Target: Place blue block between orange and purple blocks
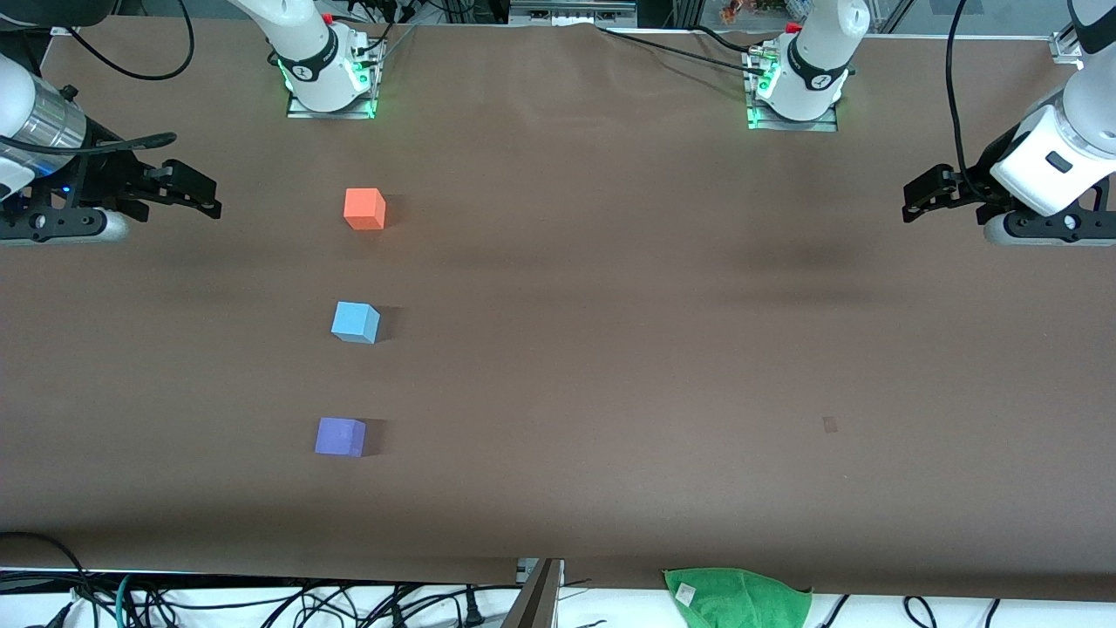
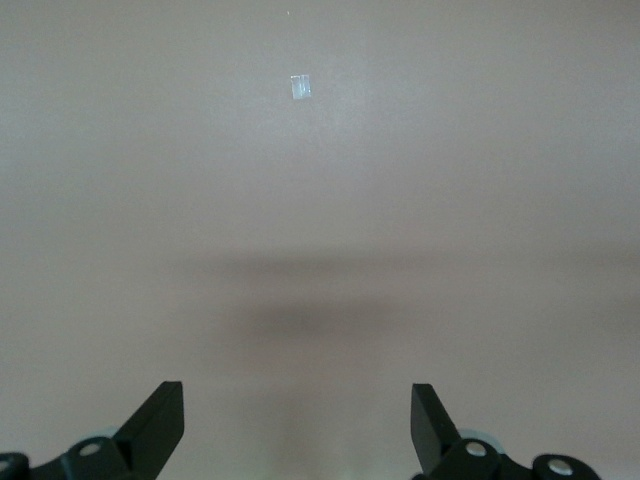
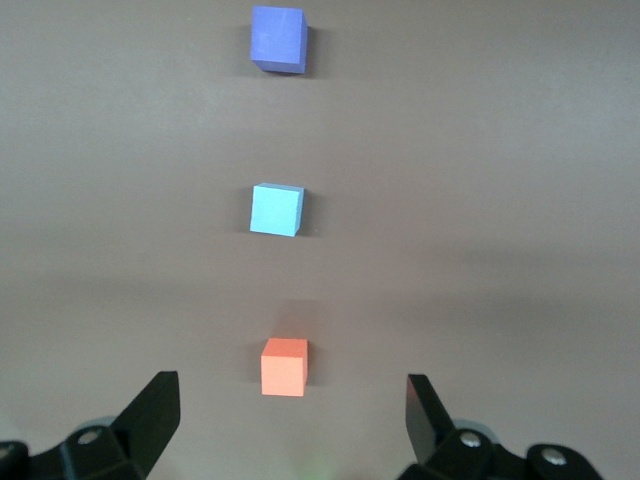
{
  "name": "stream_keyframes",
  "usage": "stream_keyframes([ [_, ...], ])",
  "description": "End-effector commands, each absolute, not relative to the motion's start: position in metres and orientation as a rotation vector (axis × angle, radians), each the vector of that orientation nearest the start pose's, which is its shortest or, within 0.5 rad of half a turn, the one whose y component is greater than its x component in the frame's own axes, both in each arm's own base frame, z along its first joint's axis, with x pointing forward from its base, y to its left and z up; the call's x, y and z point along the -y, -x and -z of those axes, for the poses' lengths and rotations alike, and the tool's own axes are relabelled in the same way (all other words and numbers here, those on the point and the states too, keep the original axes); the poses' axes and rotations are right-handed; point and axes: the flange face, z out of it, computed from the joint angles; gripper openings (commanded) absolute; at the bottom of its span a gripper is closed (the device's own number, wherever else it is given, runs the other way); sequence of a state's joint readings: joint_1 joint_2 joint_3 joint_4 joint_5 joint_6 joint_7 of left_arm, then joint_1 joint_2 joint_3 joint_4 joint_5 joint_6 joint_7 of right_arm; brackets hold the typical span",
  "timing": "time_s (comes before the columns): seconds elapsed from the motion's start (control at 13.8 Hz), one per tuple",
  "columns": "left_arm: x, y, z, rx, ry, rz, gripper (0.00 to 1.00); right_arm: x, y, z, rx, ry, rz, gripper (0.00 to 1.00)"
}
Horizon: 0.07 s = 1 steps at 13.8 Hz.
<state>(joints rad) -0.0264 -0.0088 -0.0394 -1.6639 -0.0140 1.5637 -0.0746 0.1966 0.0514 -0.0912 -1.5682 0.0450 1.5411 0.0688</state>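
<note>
Three small cubes stand in a row on the brown table, toward the right arm's end. The orange block point(image 1: 364, 209) is farthest from the front camera. The blue block point(image 1: 356, 323) stands in the middle. The purple block point(image 1: 340, 437) is nearest. The right wrist view shows the orange block point(image 3: 284, 367), the blue block point(image 3: 276, 210) and the purple block point(image 3: 277, 39) in a line. My right gripper point(image 1: 207, 194) point(image 3: 290, 408) is open and empty over the table's right-arm end, apart from the cubes. My left gripper point(image 1: 911, 199) point(image 2: 297, 405) is open and empty over the left arm's end.
A green cloth point(image 1: 737, 596) lies at the table's edge nearest the front camera. A small pale mark point(image 1: 830, 425) is on the table toward the left arm's end and shows in the left wrist view point(image 2: 301, 88). Cables run along the table's edges.
</note>
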Motion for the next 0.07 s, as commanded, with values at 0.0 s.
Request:
stream_keyframes([
  [0.0,0.0367,-0.5398,-0.5902,0.006,3.153,-0.142,1.00,-0.0708,-0.5654,-0.5971,0.077,3.123,-0.146,1.00],
])
